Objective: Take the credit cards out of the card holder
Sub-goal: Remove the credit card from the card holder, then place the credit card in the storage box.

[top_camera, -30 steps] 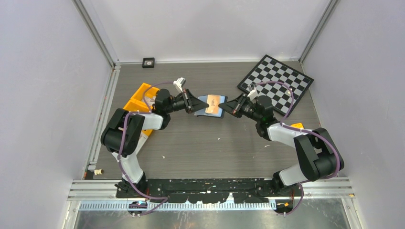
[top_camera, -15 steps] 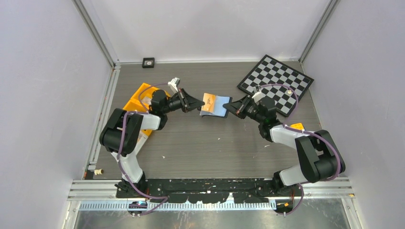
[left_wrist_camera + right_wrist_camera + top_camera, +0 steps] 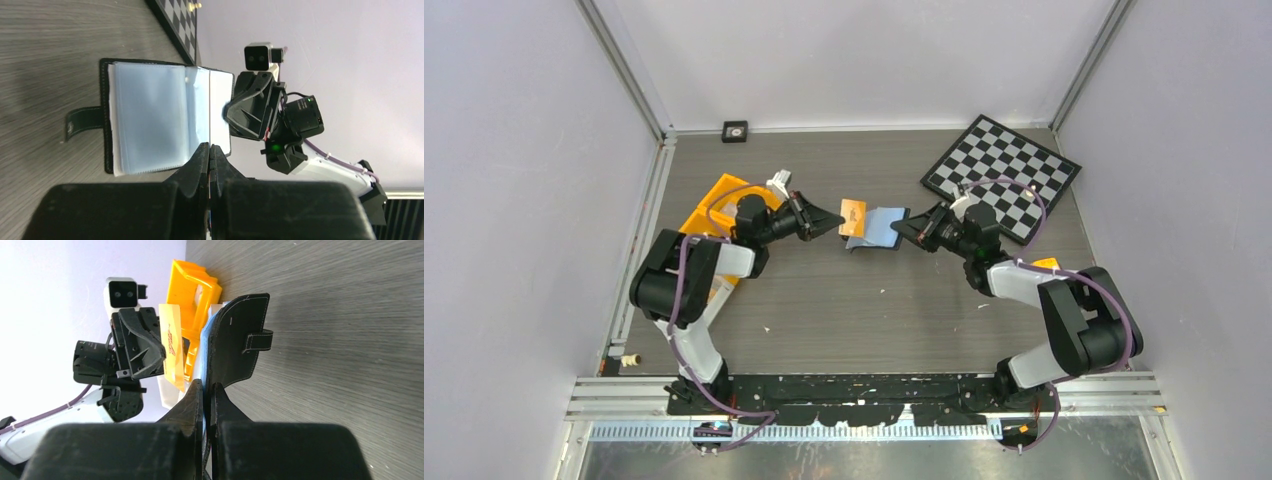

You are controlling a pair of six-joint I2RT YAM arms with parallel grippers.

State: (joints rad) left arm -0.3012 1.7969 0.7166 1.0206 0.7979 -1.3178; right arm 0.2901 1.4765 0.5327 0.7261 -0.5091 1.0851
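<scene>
**Top view.** Seeing the left gripper (image 3: 837,222) closed tight on one edge of the orange-tan credit card (image 3: 853,213). Finding the card holder (image 3: 881,226) lying open just right of that card, grey-blue inside facing up, over the far-middle part of the table (image 3: 864,320). Noting the right gripper (image 3: 904,228) clamped on the holder's right edge. Not managing to tell whether card and holder are touching. Marking the chessboard (image 3: 1004,172) at far right and the orange bin (image 3: 716,205) beside the left arm.

**Left wrist view.** Looking along the left gripper (image 3: 209,150), jaws drawn together with only a sliver between them, gripping the card edge-on. Seeing the card holder (image 3: 150,120) spread open beyond, cloudy sleeves facing the camera, black strap (image 3: 82,125) sticking out at its left. Not managing to tell whether the sleeves are holding cards. Spotting the right gripper (image 3: 231,111) biting the holder's far edge.

**Right wrist view.** Looking along the right gripper (image 3: 207,390), jaws nearly shut on the black cover of the card holder (image 3: 235,340). Seeing the orange-tan credit card (image 3: 172,347) beyond it, apart from the blue inner edge, pinched by the left gripper (image 3: 159,356), with the orange bin (image 3: 195,295) showing behind.
</scene>
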